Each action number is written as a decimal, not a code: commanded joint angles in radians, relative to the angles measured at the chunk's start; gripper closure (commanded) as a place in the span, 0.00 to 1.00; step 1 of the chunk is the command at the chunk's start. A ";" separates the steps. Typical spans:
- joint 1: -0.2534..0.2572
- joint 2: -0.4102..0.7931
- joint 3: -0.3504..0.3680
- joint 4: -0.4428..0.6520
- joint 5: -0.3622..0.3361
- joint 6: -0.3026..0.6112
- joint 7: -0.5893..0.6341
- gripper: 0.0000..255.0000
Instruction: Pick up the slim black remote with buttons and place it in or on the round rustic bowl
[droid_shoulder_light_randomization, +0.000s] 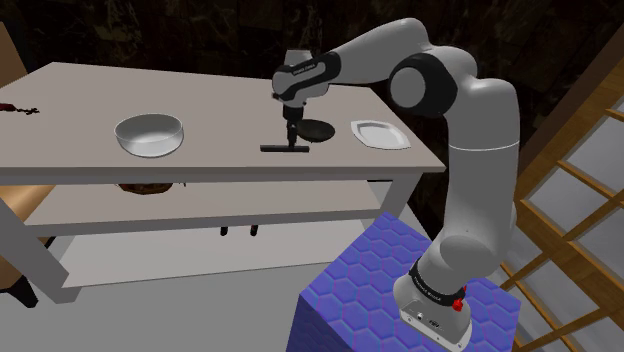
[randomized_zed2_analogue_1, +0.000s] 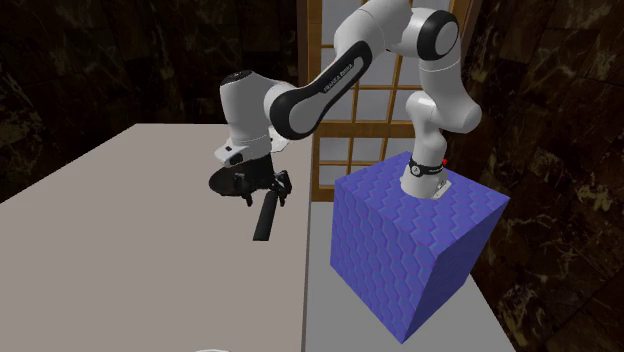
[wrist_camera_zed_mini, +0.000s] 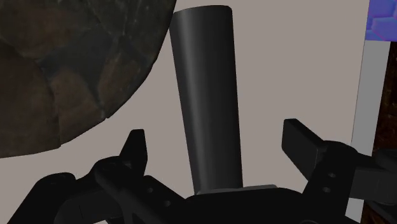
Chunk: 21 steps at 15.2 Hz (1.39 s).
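Pale table top (wrist_camera_zed_mini: 286, 63) shows on both sides of the slim black remote (wrist_camera_zed_mini: 203, 83) in the wrist view. The fingers (wrist_camera_zed_mini: 135, 149) stand wide apart with the remote between them, and neither one touches it, so the gripper (wrist_camera_zed_mini: 216, 143) holds nothing. The round bowl (wrist_camera_zed_mini: 57, 70), with a brown stony pattern, is close beside one finger. I judge that the step in hand is the closing. The fingers should squeeze across the narrow width and low enough for so flat a thing. The lift should then go straight up, because the bowl's rim is so near.

In the shoulder view the remote (droid_shoulder_light_randomization: 287, 148) lies flat on the table (droid_shoulder_light_randomization: 80, 120) near its front edge. The dark bowl (droid_shoulder_light_randomization: 320, 130) is just beside it, toward the view's right. A pale bowl (droid_shoulder_light_randomization: 150, 135) stands well apart on the view's left and a white plate (droid_shoulder_light_randomization: 378, 133) on the right. The arm rises from the blue stand (droid_shoulder_light_randomization: 380, 290), bends over the table, and its gripper (droid_shoulder_light_randomization: 291, 138) points straight down at the remote's middle.

The second exterior view shows the hand vertical, with the gripper (randomized_zed2_analogue_1: 268, 192) low at the remote (randomized_zed2_analogue_1: 264, 222). The bowl (randomized_zed2_analogue_1: 225, 183) is just beside it, on the view's left.
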 joint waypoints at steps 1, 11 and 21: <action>0.001 0.009 0.002 -0.014 0.002 0.023 -0.001 0.00; 0.001 0.012 0.002 -0.017 0.003 0.029 -0.001 1.00; 0.002 -0.001 0.001 -0.009 0.000 0.008 0.001 1.00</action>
